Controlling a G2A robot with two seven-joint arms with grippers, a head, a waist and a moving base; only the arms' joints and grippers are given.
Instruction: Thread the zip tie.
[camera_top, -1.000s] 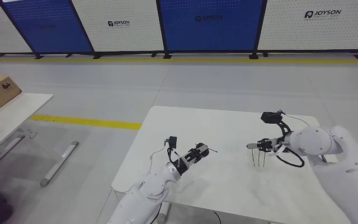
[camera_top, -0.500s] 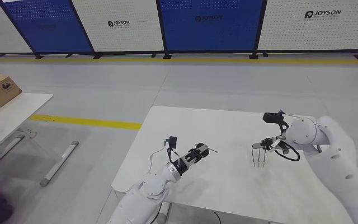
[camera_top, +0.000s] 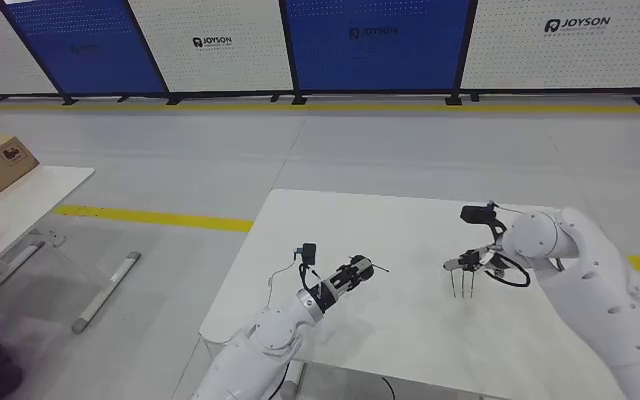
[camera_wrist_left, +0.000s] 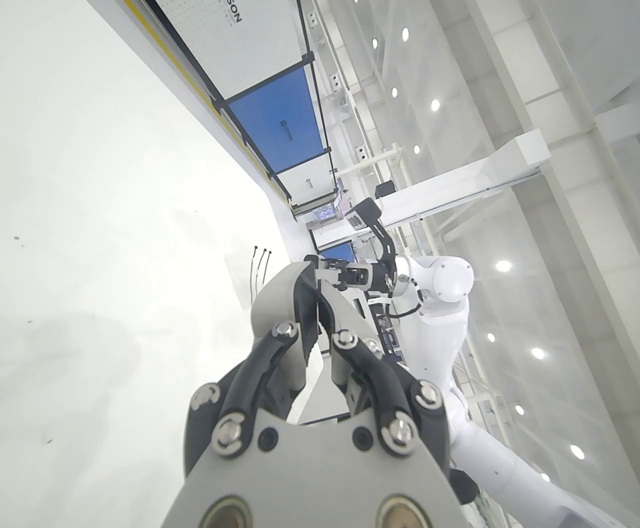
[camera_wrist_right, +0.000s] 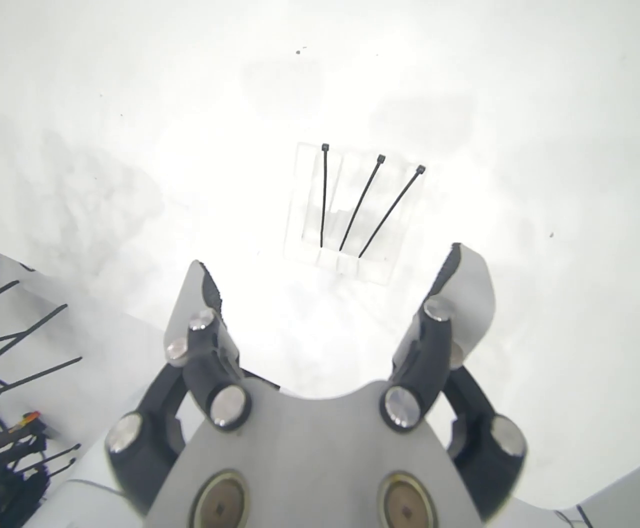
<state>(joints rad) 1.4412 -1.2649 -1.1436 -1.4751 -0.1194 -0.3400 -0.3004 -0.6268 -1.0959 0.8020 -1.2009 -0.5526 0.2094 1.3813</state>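
Note:
Three black zip ties (camera_wrist_right: 361, 205) lie side by side on a clear rectangular holder (camera_wrist_right: 300, 200) on the white table (camera_top: 400, 220). My right gripper (camera_wrist_right: 335, 280) hangs open well above and short of their tail ends, with nothing between its fingers. In the top view the right gripper (camera_top: 453, 265) is over the same zip ties (camera_top: 461, 284). My left gripper (camera_top: 366, 267) sits near the table's front left, shut (camera_wrist_left: 316, 272), and a thin black zip tie (camera_top: 381, 268) sticks out of its tip toward the right arm.
More black ties (camera_wrist_right: 35, 320) lie beyond the table's edge in the right wrist view. A second table with a cardboard box (camera_top: 14, 158) stands far left. Bare white table top lies between the two grippers.
The right arm's wrist has turned and its gripper has shifted slightly over the three ties. The left arm has kept still.

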